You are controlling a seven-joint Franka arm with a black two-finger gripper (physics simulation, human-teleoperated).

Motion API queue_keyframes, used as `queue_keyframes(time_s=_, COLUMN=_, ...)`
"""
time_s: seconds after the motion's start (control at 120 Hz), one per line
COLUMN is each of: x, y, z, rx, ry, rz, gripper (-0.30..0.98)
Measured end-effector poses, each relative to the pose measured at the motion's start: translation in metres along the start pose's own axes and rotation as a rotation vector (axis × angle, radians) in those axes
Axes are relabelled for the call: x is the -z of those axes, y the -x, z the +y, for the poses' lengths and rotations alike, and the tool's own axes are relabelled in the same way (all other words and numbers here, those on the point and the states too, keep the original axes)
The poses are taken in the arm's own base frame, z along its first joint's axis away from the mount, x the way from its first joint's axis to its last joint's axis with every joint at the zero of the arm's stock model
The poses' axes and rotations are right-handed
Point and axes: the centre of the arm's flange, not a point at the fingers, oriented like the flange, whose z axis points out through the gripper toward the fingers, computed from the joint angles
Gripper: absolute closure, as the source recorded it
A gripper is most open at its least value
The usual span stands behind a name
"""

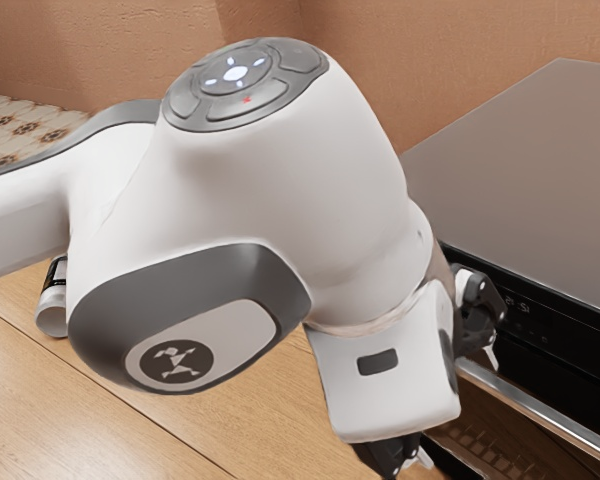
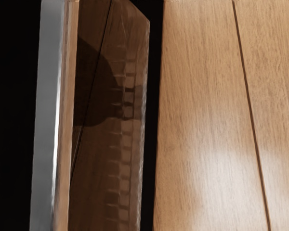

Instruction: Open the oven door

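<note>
Claw [image 1: 457, 408] spread, fingers well apart, near half past four in the exterior view. Left to right: canister [image 1: 53, 312] toward nine o'clock, wooden table [image 1: 130, 430] at seven, oven door [image 1: 488, 438] and handle [image 1: 555, 419] around four, oven top [image 1: 520, 180] past two.

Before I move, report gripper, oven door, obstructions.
Gripper open, near the door handle, not holding it. Oven door looks shut. Exterior view partly blocked by arm.
</note>
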Motion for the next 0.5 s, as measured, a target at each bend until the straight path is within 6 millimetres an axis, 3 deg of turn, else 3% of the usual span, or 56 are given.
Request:
queue_keyframes(time_s=0.25, x=-0.003, y=0.005, z=-0.01, rx=0.011, ry=-0.061, rz=0.033, gripper=0.0)
queue_keyframes(time_s=0.5, x=-0.027, y=0.003, z=-0.014, rx=0.006, ry=-0.062, rz=0.043, gripper=0.0)
